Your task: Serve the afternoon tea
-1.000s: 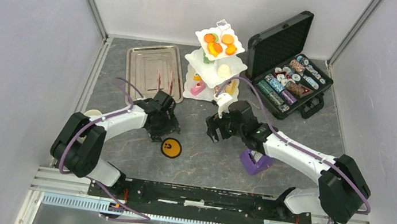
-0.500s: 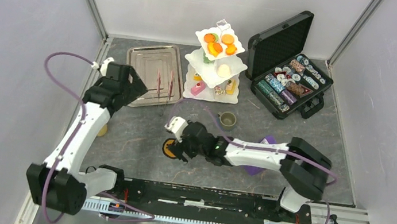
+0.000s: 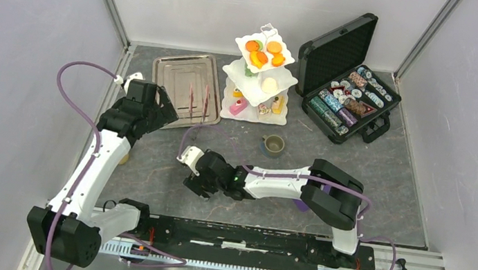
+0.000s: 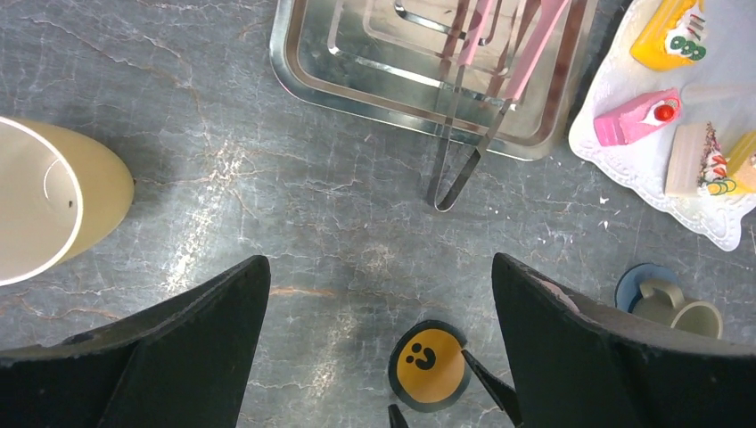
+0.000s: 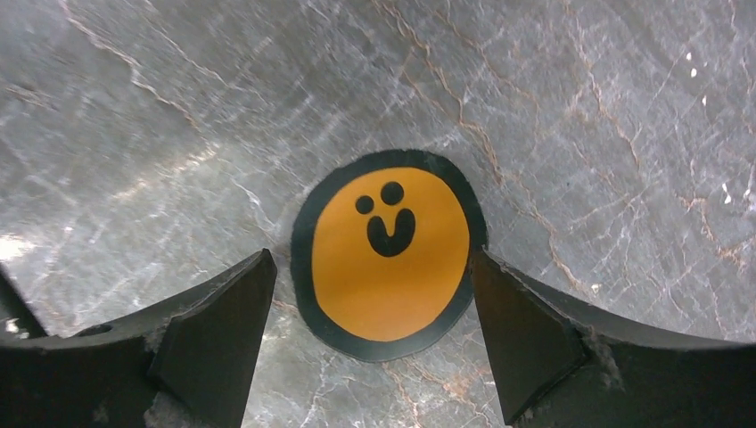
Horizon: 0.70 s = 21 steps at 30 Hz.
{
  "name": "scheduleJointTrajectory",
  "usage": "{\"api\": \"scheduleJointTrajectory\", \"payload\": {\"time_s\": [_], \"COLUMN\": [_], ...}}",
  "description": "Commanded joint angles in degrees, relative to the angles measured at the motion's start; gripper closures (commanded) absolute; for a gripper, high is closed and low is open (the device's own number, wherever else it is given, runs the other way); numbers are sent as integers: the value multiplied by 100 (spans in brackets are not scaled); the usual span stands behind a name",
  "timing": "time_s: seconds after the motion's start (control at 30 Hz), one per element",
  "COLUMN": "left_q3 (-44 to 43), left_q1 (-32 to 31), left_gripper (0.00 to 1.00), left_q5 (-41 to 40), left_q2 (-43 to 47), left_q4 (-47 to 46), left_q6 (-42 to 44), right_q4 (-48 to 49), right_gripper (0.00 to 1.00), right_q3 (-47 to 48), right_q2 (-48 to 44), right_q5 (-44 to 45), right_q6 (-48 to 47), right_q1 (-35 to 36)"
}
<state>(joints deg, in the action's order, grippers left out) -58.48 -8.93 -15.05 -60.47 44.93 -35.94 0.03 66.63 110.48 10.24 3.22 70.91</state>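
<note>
While right gripper (image 5: 373, 267) hangs over orange smiley coaster (image 5: 390, 254), centre of right wrist view, jaws spread either side of it, left gripper (image 4: 379, 299) gapes wide, empty, above surface (image 3: 384, 175) beside metal tray (image 3: 177, 78). Upper centre: white stand (image 3: 261, 75); olive cup (image 3: 274, 144) below it; yellow mug (image 4: 53, 205) at left.

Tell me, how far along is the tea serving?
Done: pastries fill the stand; the olive cup sits on a blue coaster. In hand: the open right end effector straddles the orange coaster, not gripping. To do: the yellow mug stands off any coaster.
</note>
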Motion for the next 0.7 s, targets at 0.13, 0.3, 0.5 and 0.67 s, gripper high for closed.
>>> {"api": "scheduleJointTrajectory", "payload": {"time_s": [0.13, 0.3, 0.5, 0.67], "left_q3": [-94, -150, -275, -346], "left_q1": [-48, -48, -48, -48], "left_gripper": [0, 0, 1, 2], "left_q5": [36, 127, 268, 309], "left_q2": [4, -134, -361, -418], "left_q4": [-19, -19, -29, -28], "left_q6": [311, 237, 167, 175], "right_q4": [-111, 136, 341, 445], "right_gripper": [17, 24, 26, 26], "right_q3": [35, -142, -170, -172], "right_q2": [50, -39, -35, 17], "right_q5": [680, 632, 702, 640], "right_q6": [10, 69, 102, 62], "right_q1": [-84, -528, -1223, -1755]}}
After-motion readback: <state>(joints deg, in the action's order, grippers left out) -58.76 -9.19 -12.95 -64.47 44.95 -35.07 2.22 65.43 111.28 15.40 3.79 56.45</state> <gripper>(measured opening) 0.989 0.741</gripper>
